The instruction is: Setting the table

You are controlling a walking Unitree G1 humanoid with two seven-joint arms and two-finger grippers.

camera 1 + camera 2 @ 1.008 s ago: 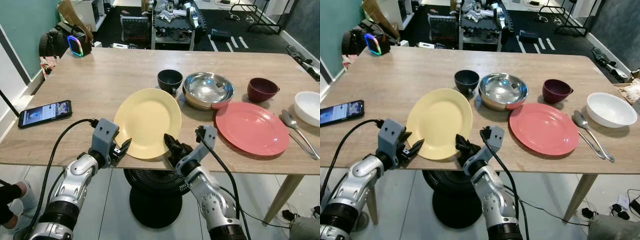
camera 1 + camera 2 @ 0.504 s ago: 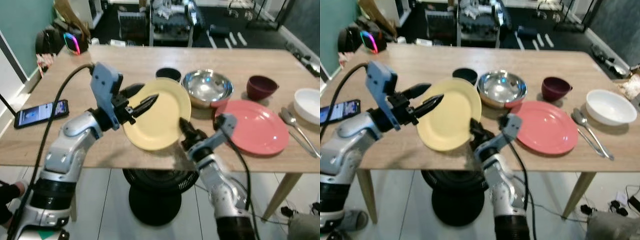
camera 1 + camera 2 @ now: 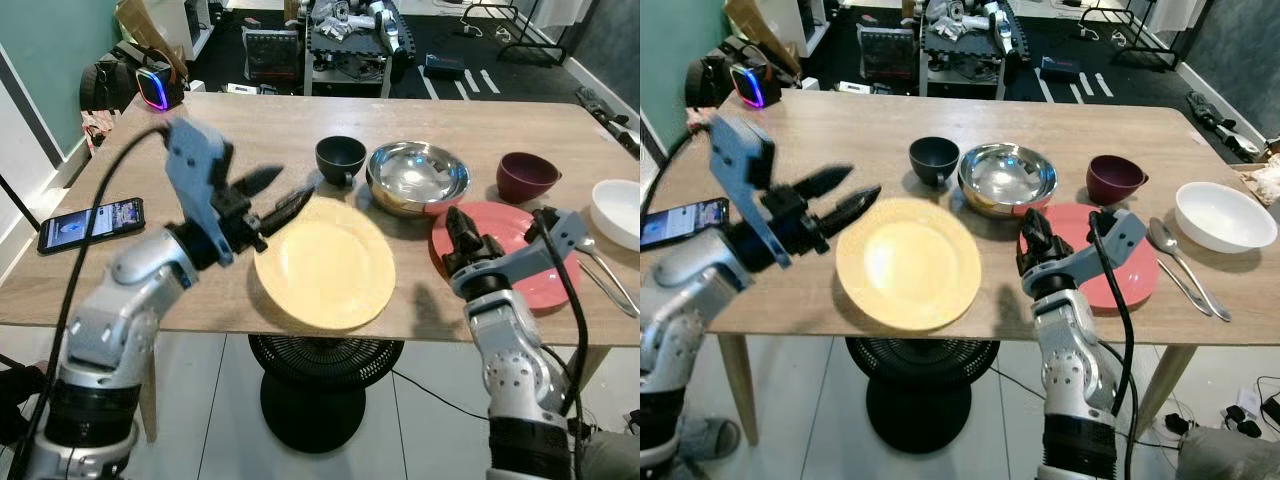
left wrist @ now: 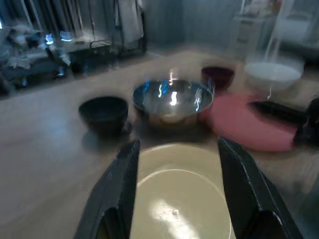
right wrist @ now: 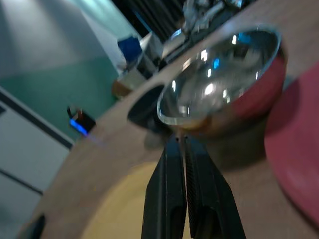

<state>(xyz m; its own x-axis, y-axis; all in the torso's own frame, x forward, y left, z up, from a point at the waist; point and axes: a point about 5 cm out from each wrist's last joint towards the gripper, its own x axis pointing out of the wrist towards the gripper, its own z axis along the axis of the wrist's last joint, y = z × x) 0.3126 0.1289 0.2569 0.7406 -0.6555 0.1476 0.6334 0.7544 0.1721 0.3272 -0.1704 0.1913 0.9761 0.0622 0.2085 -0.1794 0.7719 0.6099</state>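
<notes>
Plate in yellow [image 3: 326,264] is still tilted, dropping onto the surface by the near edge, likely being set as a place setting. Left gripper [image 3: 272,192] is hovering by its far-left rim, fingers spread wide and holding nothing. Right gripper [image 3: 461,233] is sitting over the red plate [image 3: 540,285], fingers pressed together, empty. Half a second ago only the right was carrying the plate tilted; now it has released it and they are parting.

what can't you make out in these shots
- Pink plate: near part hidden by the right gripper, right eye view.
- White bowl: cut off by the frame edge, left eye view.
- Phone: screen too small to read.
- Left gripper: motion-blurred; contact with the yellow plate unclear.
</notes>
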